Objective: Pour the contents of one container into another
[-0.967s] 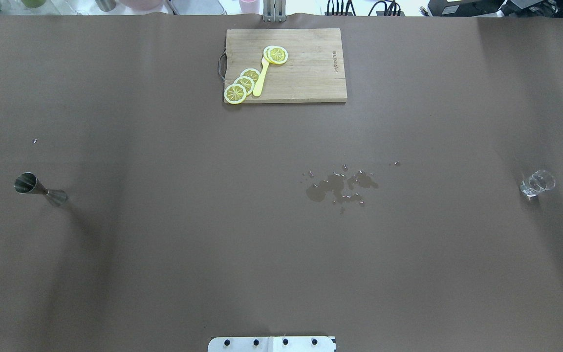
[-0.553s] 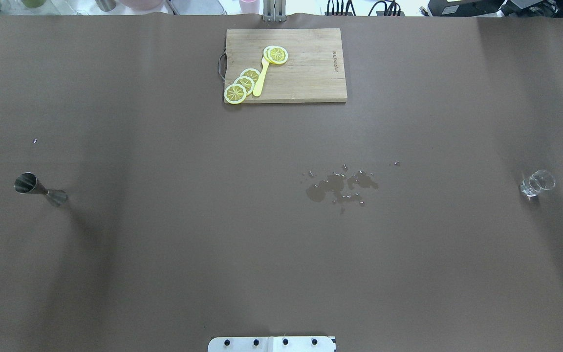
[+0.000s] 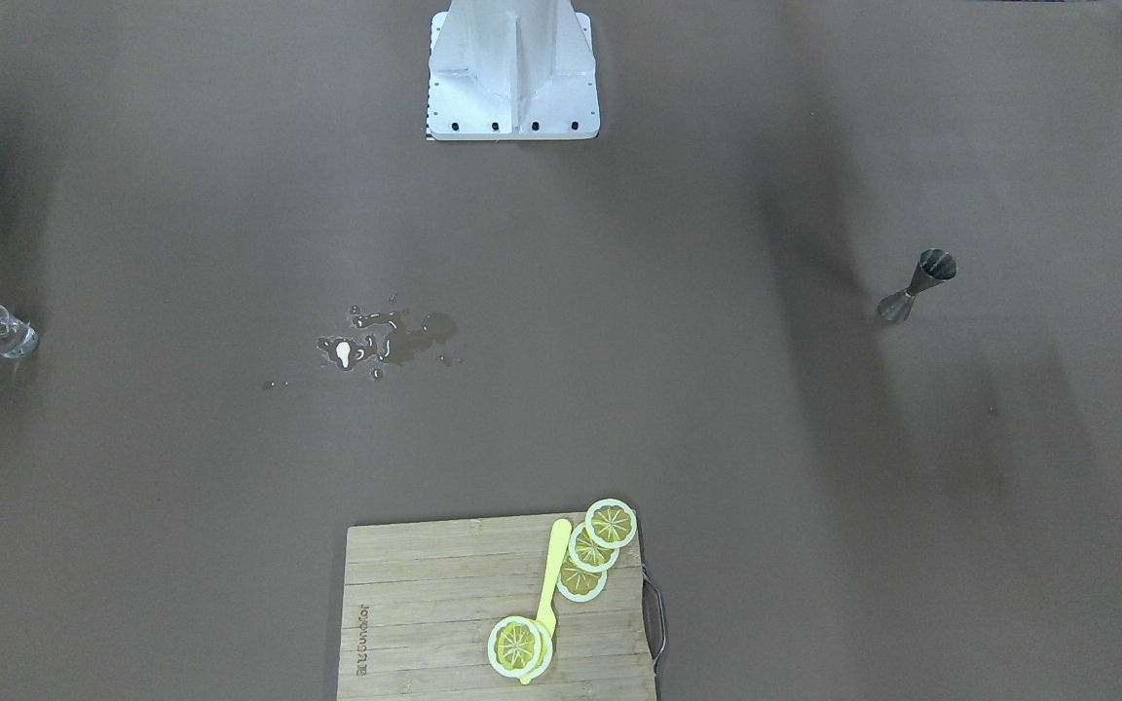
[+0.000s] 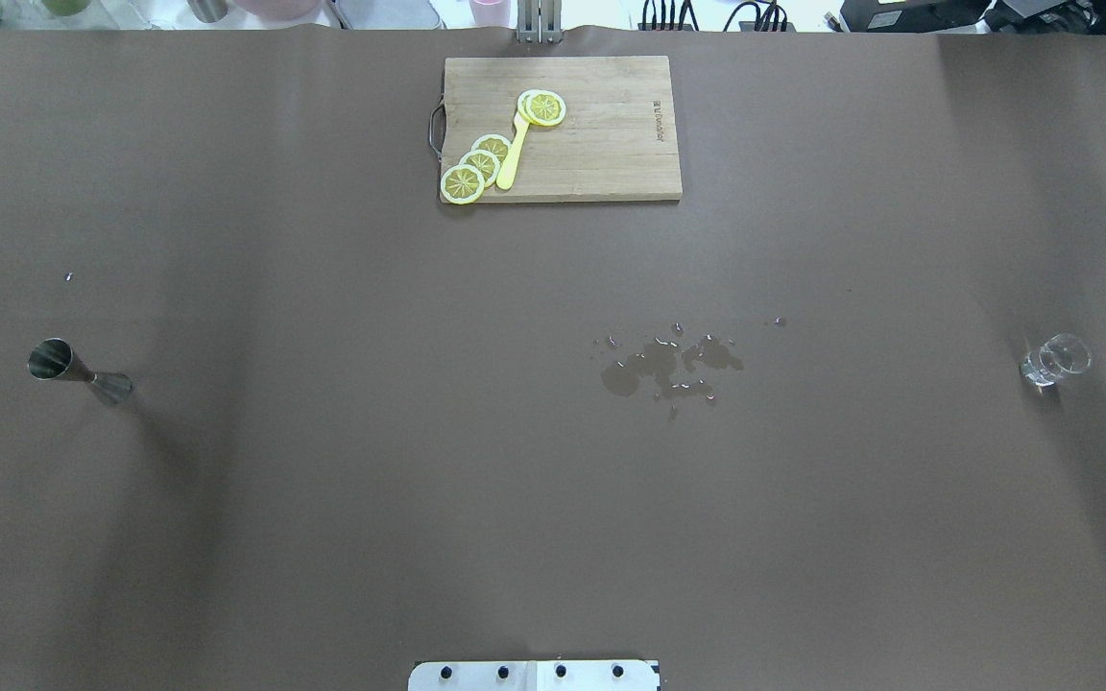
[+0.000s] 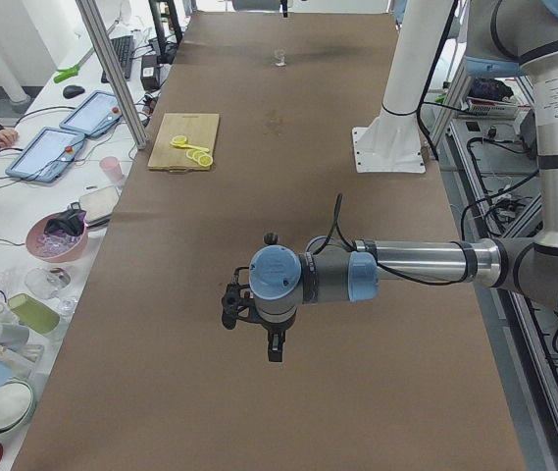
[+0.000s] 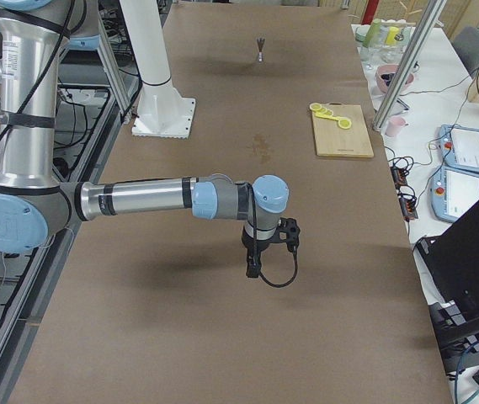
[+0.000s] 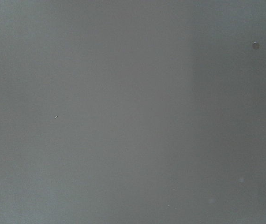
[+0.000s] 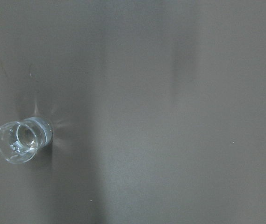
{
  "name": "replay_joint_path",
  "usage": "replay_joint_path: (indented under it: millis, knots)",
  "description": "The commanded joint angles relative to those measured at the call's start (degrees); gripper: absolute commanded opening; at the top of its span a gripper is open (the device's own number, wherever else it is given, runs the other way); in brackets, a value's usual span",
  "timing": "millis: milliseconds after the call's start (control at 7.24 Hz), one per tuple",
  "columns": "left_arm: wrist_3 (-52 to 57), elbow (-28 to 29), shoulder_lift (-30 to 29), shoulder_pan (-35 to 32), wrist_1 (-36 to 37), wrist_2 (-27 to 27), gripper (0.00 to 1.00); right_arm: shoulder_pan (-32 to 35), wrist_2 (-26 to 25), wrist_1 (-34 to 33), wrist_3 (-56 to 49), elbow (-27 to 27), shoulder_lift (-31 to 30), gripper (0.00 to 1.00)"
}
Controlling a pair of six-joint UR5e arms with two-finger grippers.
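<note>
Since both grippers show only in the side views, I cannot tell whether either is open or closed. Left gripper [image 5: 274, 353] hangs fingers-down over bare cover and holds nothing that I can see. Right gripper [image 6: 253, 271] hangs the same way at the opposite end.

Base plate [image 4: 534, 675]: white metal, bolted, at the near table edge.

Cup [image 8: 23, 141]: clear glass, round mouth, thick base ring, small bright specks inside. It stands upright at the table's right end, low at the left of my right wrist view. I cannot tell whether it holds liquid. Nothing touches it.

Jigger [image 4: 78, 371]: grey steel, two cones joined at a narrow waist. It stands upright on one cone with the other cone's mouth open upward, at the table's left end. It is well apart from the cup. Nothing touches it.

Cover [image 4: 323, 499]: matte brown sheet with soft shadow bands.

Puddle [image 4: 668, 369]: irregular wet patch with loose glossy droplets, between the two vessels and nearer the cup's side.

Board [image 4: 601, 144]: pale wood, rectangular, visible grain, with a wire handle on its left short side. It lies flat at the far edge.

Lemon slices [image 4: 479, 165]: yellow with pale rims. Three overlap at the board's near-left corner; more sit further in.

Spatula [image 4: 512, 158]: yellow, smooth, lying between the two slice groups.
</note>
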Motion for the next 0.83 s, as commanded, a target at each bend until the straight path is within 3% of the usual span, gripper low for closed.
replay_joint_path:
  millis: [0,691]
  knots:
    - [0.0,-0.1,-0.1,0.0,0.0,-0.1,0.99,0.0,0.1,-0.1,0.0,-0.1,0.0,1.00]
    - [-0.1,-0.3,-0.5,0.0,-0.1,-0.1,0.99,0.0,0.2,-0.1,0.0,0.1,0.0,1.00]
